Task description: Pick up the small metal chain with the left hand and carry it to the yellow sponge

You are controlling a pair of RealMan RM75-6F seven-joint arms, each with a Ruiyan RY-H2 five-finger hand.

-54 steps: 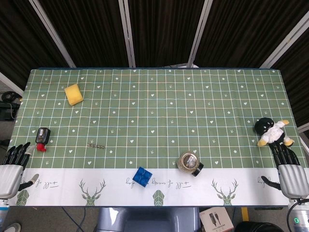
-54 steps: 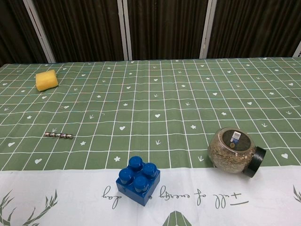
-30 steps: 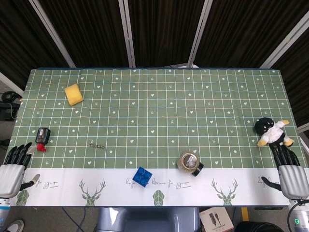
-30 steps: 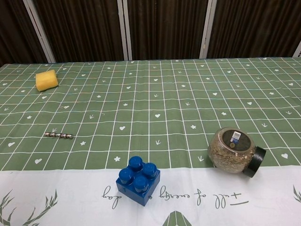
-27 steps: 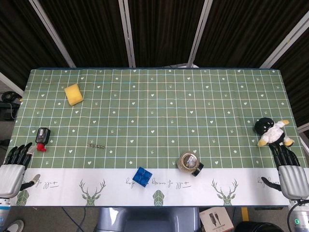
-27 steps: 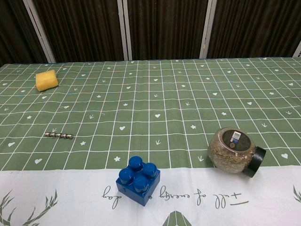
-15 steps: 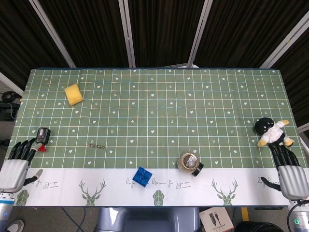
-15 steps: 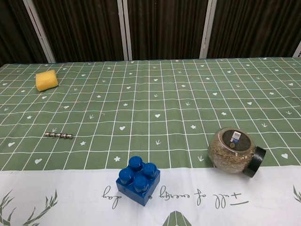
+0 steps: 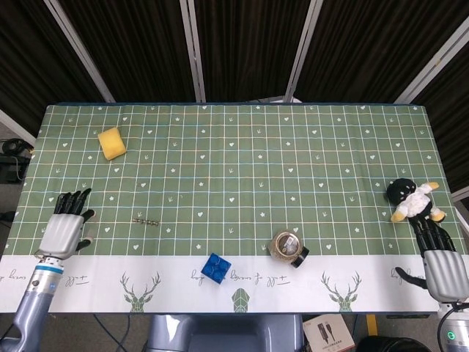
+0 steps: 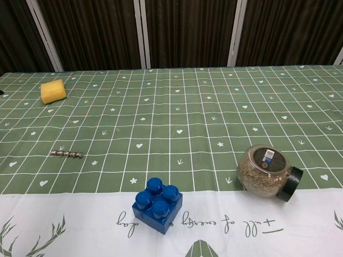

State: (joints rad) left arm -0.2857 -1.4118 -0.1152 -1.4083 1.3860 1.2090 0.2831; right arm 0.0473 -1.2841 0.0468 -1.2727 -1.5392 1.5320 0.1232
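The small metal chain (image 9: 145, 220) lies straight on the green checked cloth, also seen in the chest view as a short beaded chain (image 10: 66, 154) at the left. The yellow sponge (image 9: 111, 142) sits at the far left of the table, and the same sponge (image 10: 53, 91) shows in the chest view. My left hand (image 9: 64, 229) hovers over the table's left side, fingers apart and empty, a short way left of the chain. My right hand (image 9: 438, 265) hovers open at the right front corner. Only a fingertip of my left hand shows in the chest view.
A blue toy brick (image 9: 215, 266) lies near the front edge, and a tipped jar (image 9: 286, 247) with a black lid lies right of it. A penguin plush (image 9: 412, 200) sits at the right edge. The table's cloth (image 9: 242, 161) spans the whole top.
My left hand has moved from the front left corner rightward and inward over the table, now covering the small black and red item. The right hand has stayed put.
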